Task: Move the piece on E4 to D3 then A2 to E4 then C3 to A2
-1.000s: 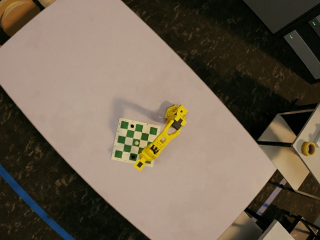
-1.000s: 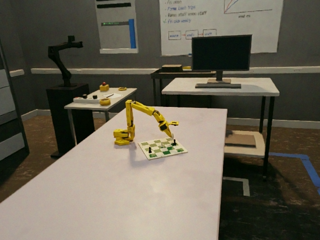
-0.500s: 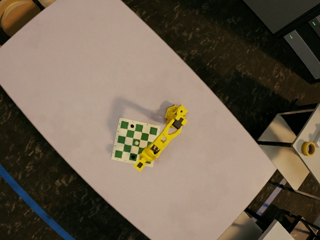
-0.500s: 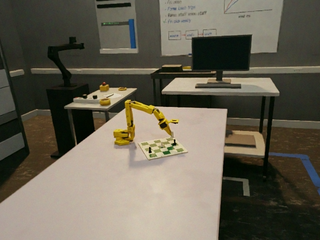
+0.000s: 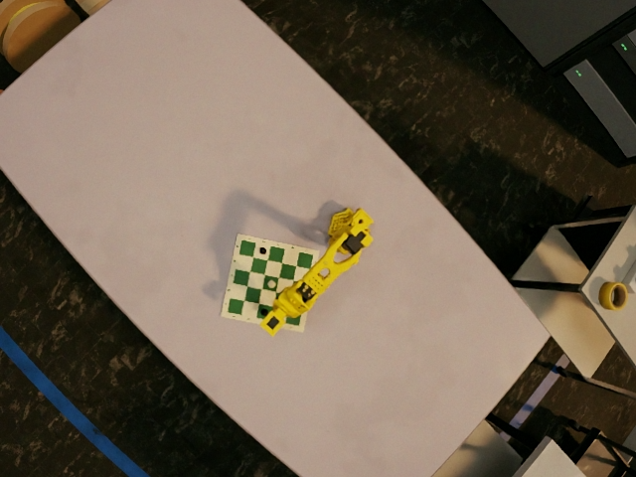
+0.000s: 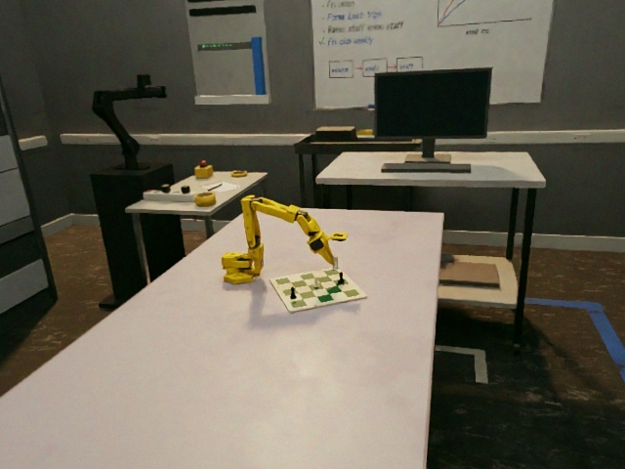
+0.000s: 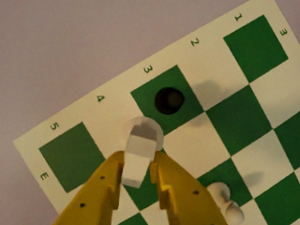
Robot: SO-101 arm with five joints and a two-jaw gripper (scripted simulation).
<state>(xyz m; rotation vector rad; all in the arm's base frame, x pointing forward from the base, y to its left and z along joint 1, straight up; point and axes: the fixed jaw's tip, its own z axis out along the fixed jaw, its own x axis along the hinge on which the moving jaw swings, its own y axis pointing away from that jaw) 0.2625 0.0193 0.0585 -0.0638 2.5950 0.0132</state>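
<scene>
The board [image 7: 262, 122] has 1, 2, 3, 4, 5 printed along its edge, with E at the corner by 5.

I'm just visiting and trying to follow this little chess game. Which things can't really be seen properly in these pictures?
- White piece in the gripper: wrist view, its base is partly hidden by its own top.
- Second white piece: wrist view, cut off by the bottom edge.
- Board squares under the arm: top view, covered by it.
- Square letters on the chessboard: exterior view, too small to read.
- Black piece: seen from above, its type is unclear.
</scene>
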